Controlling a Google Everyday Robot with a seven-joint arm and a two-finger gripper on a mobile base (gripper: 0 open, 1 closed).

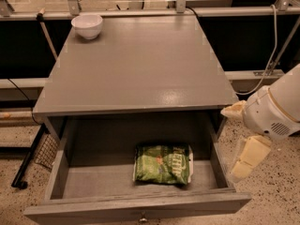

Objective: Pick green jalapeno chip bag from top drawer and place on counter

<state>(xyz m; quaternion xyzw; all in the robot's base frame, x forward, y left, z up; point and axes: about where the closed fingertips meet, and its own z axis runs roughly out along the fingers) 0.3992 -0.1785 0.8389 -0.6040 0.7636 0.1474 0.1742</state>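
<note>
Bag, green and crinkly, lies flat in the open drawer, right of centre near the front; the gripper hangs outside the drawer's right wall, jaws spread wide, holding nothing; reaching in, it could clip that wall or the counter edge, or pinch only slippery foil; smooth grey counter, white bowl back left; speckled floor.
</note>
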